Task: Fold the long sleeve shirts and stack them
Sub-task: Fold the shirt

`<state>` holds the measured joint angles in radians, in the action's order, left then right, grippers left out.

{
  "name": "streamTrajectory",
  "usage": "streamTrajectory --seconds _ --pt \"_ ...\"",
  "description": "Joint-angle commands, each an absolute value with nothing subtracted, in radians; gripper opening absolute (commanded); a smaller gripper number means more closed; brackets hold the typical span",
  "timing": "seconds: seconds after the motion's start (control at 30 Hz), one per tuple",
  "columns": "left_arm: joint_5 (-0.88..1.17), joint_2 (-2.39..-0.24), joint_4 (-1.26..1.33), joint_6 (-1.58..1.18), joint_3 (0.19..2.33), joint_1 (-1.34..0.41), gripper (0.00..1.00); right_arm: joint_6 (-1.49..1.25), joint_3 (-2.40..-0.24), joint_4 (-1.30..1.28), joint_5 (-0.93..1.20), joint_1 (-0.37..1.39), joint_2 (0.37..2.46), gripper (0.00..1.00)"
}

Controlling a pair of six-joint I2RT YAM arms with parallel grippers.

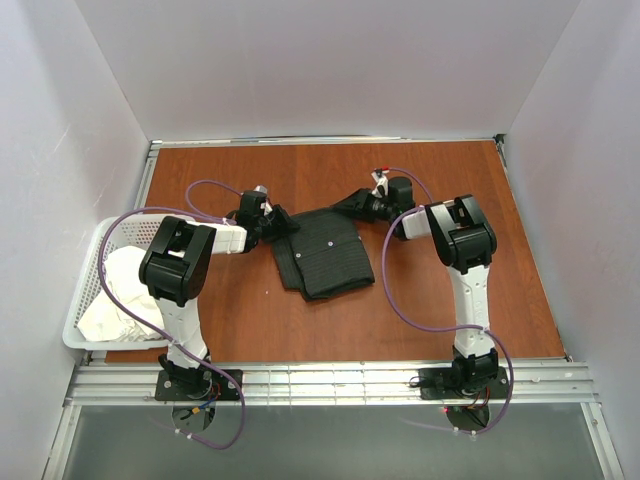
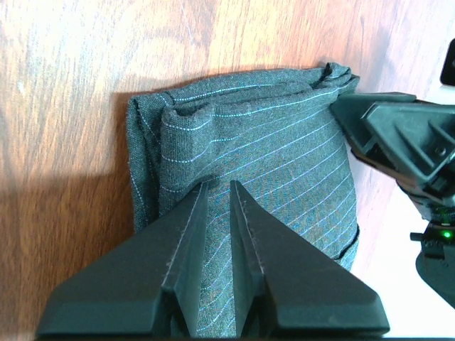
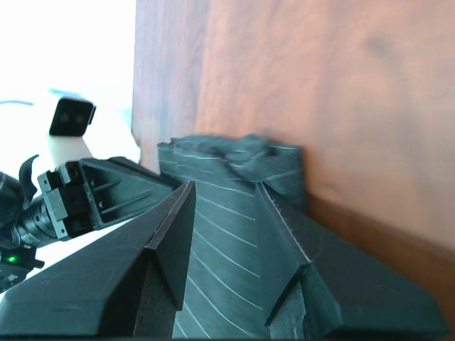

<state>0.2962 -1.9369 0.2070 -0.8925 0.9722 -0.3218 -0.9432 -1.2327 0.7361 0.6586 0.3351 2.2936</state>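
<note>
Table (image 1: 250, 330): brown wood-grain top, enclosed by white walls (image 1: 60, 120) on the left, far and right sides.
Rail (image 1: 330, 380): aluminium, running along the near edge of the table.
Basket (image 1: 82, 310): white lattice plastic, positioned at the table's left edge, near side.
Cloth (image 1: 120, 300): white, crumpled, lying inside the basket.

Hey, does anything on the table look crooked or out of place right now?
The folded shirt sits slightly askew to the table edges, and its lower-left layers stick out unevenly. Nothing looks spilled or damaged.
</note>
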Motion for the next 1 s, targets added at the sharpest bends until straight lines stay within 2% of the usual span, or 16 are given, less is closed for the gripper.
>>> streamTrajectory --seconds 0.0,0.23,0.43,0.53,0.7,0.97 --pt "0.210 -1.957 0.011 -0.858 0.923 -0.293 0.15 -0.913 -1.192 0.669 0.592 0.284 2.289 0.33" --pt "0.255 -1.875 0.006 -0.805 0.995 -0.298 0.22 -0.864 -1.174 0.638 0.640 0.255 2.180 0.33" --pt "0.256 -1.747 -0.074 -0.769 1.081 -0.336 0.37 -0.857 -1.063 0.618 0.666 0.259 1.959 0.33" --pt "0.233 -1.637 -0.109 -0.769 1.072 -0.377 0.39 -0.854 -0.985 0.614 0.689 0.278 1.836 0.33" --pt "0.204 -1.455 -0.137 -0.805 0.971 -0.521 0.35 -0.861 -0.846 0.615 0.716 0.368 1.681 0.32" --pt "0.215 -1.420 -0.080 -0.893 0.730 -0.719 0.23 -0.825 -0.649 0.644 0.655 0.503 1.637 0.27"
